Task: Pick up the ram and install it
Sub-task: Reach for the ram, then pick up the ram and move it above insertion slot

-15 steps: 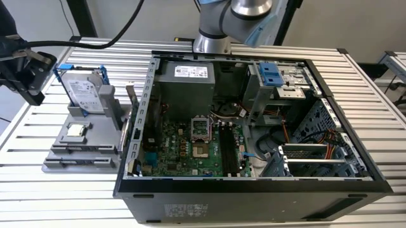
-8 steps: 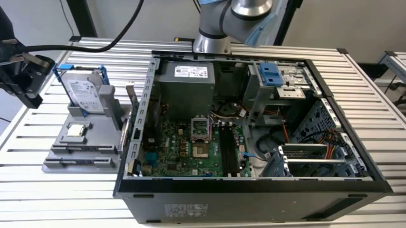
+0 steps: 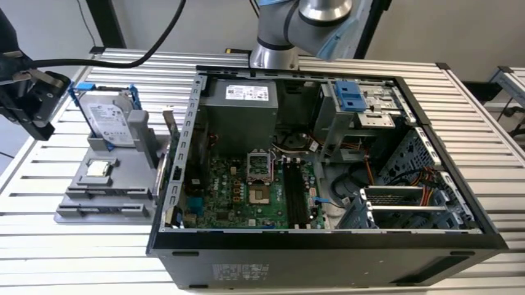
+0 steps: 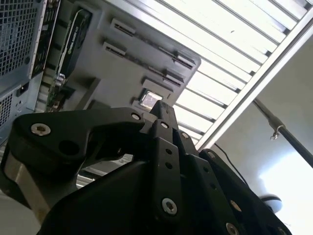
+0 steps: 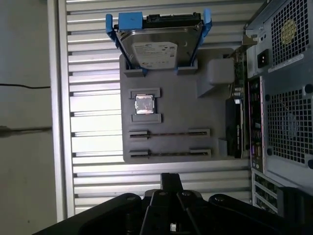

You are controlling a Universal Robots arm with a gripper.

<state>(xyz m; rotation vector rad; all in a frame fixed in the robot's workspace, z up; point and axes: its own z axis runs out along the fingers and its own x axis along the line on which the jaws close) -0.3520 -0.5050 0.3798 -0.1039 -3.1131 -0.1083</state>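
1. Table (image 3: 492,110): slatted metal, carrying everything listed here.
2. Computer case (image 3: 328,238): lies on its side in the middle of the table with the side panel off. The green motherboard (image 3: 233,193) shows inside, with long black memory slots (image 3: 294,190) beside the processor socket.
3. Arm (image 3: 316,18): rises behind the case at the table's far edge.
4. Grey holder (image 5: 176,105): flat on the table, just beside the case, toward the table edge at the exterior view's left.
5. Hard drive (image 5: 156,46): silver, in a blue frame, standing upright at one end of the holder.
6. Expansion card (image 5: 234,127): stands on edge along the side of the holder that faces the case.
7. My fingers (image 5: 171,182): clenched tip to tip, with nothing between them. They hang above the table at the holder's outer side, apart from every part. In the first wrist view the tips sit just off the holder edge nearest the two long slots.
8. Ram (image 5: 169,132): a thin dark stick seen edge-on, seated in one long slot of the holder and untouched. A second stick (image 5: 169,152) lies parallel in the neighbouring slot, nearer my fingers.
9. Processor chip (image 5: 145,104): a small silver square in its recess, between the hard drive and the ram.
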